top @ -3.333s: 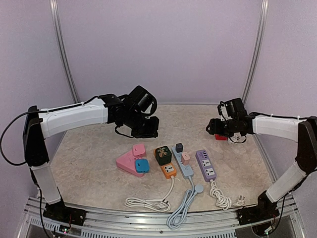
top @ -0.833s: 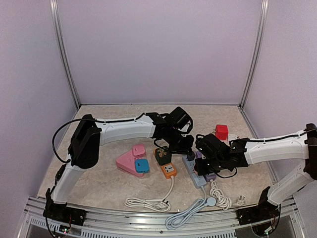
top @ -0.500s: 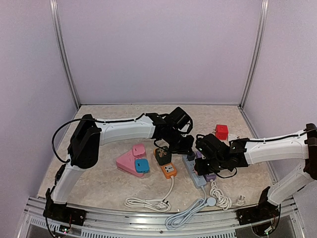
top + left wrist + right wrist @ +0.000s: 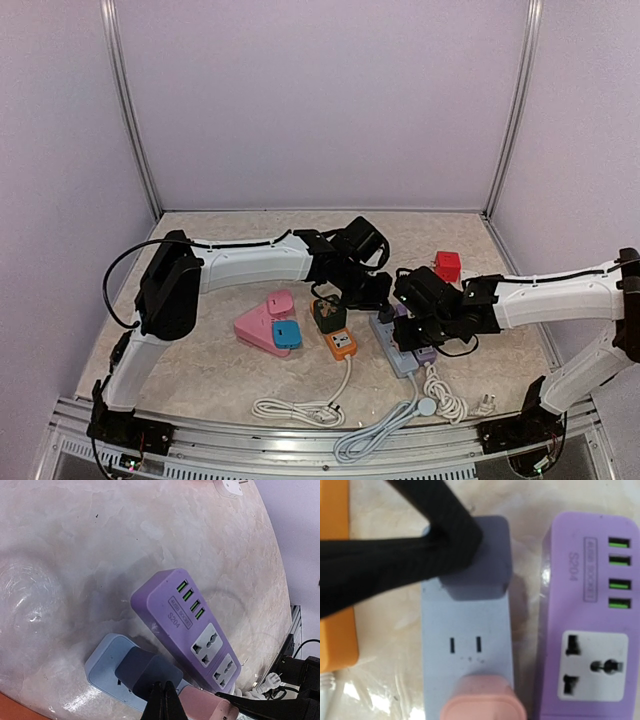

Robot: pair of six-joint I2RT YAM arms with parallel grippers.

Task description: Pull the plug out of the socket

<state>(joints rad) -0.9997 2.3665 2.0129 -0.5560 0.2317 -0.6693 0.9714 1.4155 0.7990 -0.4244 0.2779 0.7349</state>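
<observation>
Pink plug (image 4: 485,700) sitting in blue strip (image 4: 465,645), right gripper (image 4: 399,337) clamping it, arm stretching low leftward; left gripper (image 4: 164,700) closed, tips touching grey plug (image 4: 485,560).

The table top (image 4: 100,540) is a smooth, marble-patterned surface with a soft gloss. The purple power strip (image 4: 620,615) and the blue-grey power strip (image 4: 465,630) are smooth matt plastic. The pink plug (image 4: 485,700) is plastic with a slight sheen; the slate-blue plug (image 4: 487,575) is matt. The orange power strip (image 4: 335,630) is smooth plastic.
</observation>
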